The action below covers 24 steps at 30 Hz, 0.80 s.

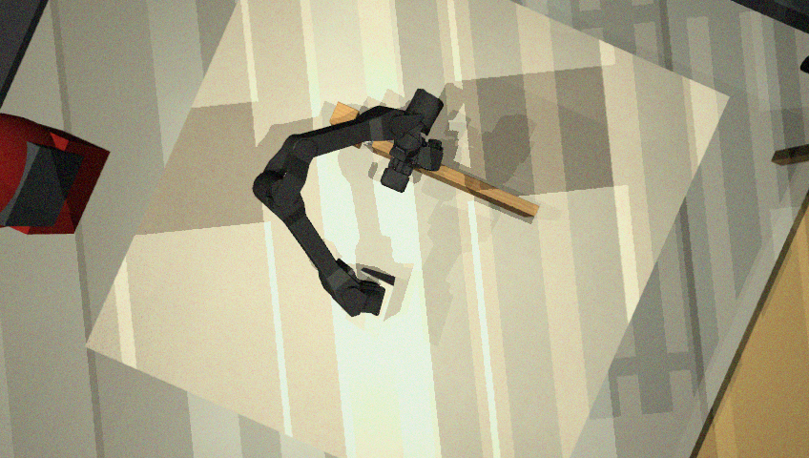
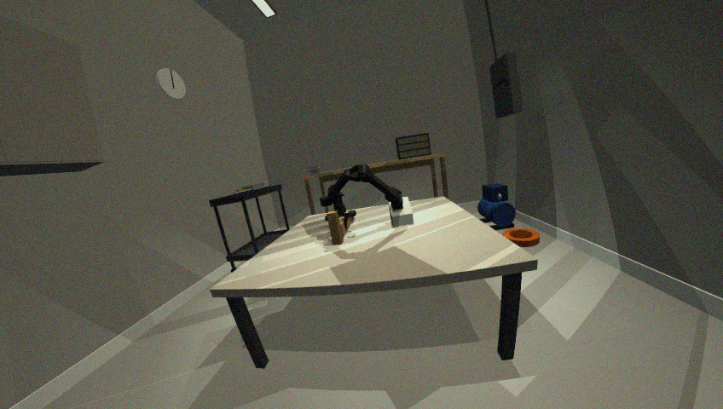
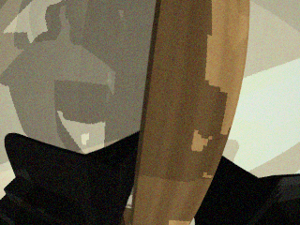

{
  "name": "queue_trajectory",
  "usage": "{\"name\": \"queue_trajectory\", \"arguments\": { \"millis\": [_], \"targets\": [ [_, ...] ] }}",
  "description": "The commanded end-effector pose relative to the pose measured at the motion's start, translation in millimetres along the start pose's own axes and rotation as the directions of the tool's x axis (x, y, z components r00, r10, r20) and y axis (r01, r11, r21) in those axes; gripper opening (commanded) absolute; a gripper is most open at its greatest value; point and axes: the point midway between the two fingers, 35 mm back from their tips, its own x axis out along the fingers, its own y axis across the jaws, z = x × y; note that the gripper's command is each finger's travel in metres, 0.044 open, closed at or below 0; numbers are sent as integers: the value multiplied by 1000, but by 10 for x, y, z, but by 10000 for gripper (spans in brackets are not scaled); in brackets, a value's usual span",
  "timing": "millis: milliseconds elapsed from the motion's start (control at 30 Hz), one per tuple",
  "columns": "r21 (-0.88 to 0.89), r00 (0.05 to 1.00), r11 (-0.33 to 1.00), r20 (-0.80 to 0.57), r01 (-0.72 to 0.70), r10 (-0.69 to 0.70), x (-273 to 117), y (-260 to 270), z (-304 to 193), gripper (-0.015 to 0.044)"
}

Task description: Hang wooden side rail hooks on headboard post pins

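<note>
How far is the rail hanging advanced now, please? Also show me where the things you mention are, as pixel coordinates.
Done: the gripper (image 1: 409, 164) (image 3: 168, 141) is shut on the rail (image 1: 493, 193) (image 3: 187, 94), its hook end close to the post (image 1: 343, 112) (image 2: 334, 227). In hand: probably seating the hooks; the pins are hidden, so I cannot confirm. Left: confirm seating, release, move away.

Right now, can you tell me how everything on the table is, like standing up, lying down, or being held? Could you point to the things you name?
Jaws (image 1: 413, 165): shut on the rail.
Wooden rail (image 1: 482, 188) (image 3: 187, 94): held, one end toward the post.
Headboard post (image 1: 342, 113) (image 2: 334, 227): standing upright.
Arm (image 1: 295, 170) (image 2: 361, 172): bent, reaching over to the rail.
Hooks and pins: too hidden to tell.
</note>
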Motion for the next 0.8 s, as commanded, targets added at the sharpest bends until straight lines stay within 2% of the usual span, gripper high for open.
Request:
{"name": "queue_trajectory", "arguments": {
  "millis": [0, 767],
  "targets": [
    [-12, 1000, 1000, 4, -18, 18, -65, 36, 6, 0],
    [-12, 1000, 1000, 4, -18, 18, -103, 35, 6, 0]
  ]
}}
